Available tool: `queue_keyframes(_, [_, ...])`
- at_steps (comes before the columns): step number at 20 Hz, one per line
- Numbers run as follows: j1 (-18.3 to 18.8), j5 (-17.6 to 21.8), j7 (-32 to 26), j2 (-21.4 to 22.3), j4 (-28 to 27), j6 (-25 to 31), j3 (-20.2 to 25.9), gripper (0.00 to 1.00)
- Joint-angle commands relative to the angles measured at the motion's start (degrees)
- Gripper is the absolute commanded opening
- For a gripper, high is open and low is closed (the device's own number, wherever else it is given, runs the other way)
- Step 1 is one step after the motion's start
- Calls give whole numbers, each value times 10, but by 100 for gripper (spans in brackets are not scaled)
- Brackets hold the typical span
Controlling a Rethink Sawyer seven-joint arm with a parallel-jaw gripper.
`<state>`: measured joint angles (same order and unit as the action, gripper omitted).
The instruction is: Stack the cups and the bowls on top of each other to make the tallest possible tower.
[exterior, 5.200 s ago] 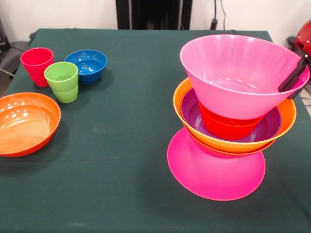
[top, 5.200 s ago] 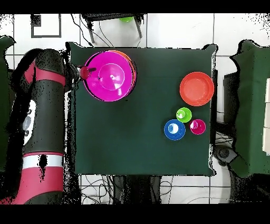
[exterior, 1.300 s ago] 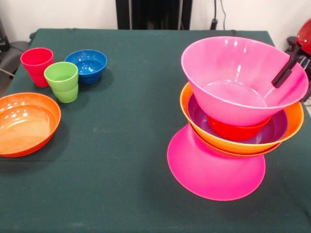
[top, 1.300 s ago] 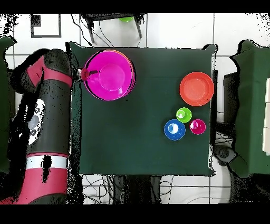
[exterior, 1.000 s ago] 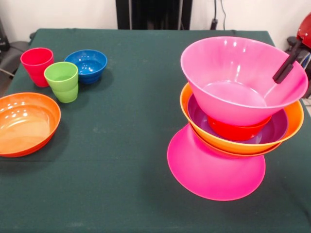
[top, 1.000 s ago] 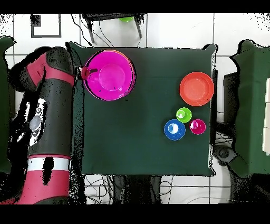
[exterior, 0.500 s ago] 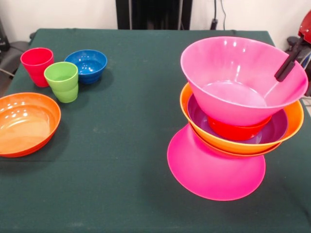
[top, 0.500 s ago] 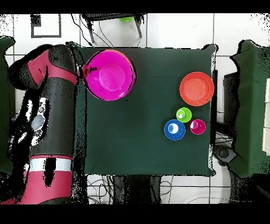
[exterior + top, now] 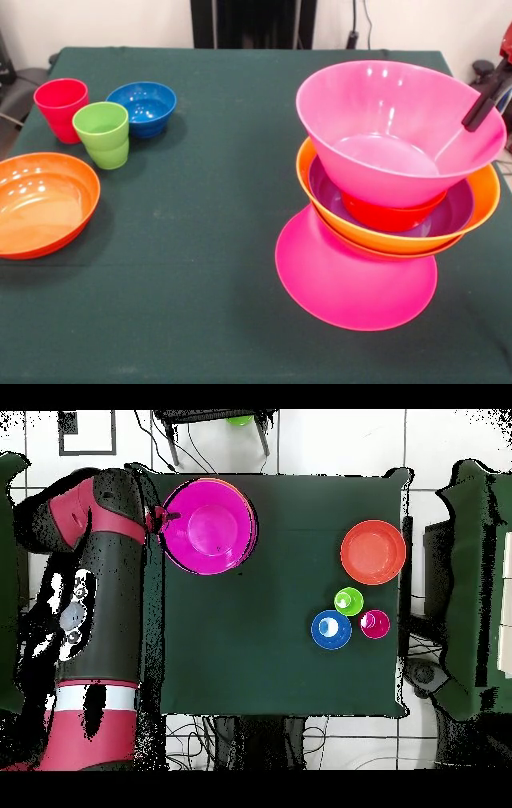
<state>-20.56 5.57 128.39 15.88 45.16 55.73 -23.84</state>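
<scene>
A: Pincer (image 9: 482,106) position is changed: over the last second it is drawn up and outward, from just inside the top hot pink bowl (image 9: 398,128) to its rim on the side at the front view's right edge. It is released, though only one dark finger is seen.

B: And the bowl?

A: It is left seated, tilted slightly, on the small red-orange bowl (image 9: 390,216), which is nested in the purple bowl (image 9: 452,210) and the large orange bowl (image 9: 480,192), all carried on the upturned hot pink bowl (image 9: 352,284). That placement is judged finished.

B: What is left over?

A: Four pieces, close together on the desk (image 9: 216,192): the red cup (image 9: 61,106), the lime green cup (image 9: 102,134), the small blue bowl (image 9: 142,107) and the shallow red-orange bowl (image 9: 40,202).

B: What is added by the overhead view?

A: The red and black arm (image 9: 95,599) is shown beside the desk; the tower's layers are hidden under the top bowl, though shown plainly from the front.
</scene>
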Motion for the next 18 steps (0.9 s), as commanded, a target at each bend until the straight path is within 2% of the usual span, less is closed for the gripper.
queue_keyframes(1, [5, -21, 23, 19, 81, 0, 72, 100])
queue_keyframes(8, [4, -30, 17, 37, 101, 2, 71, 100])
queue_keyframes(18, [19, -42, -11, 107, 178, -28, 81, 100])
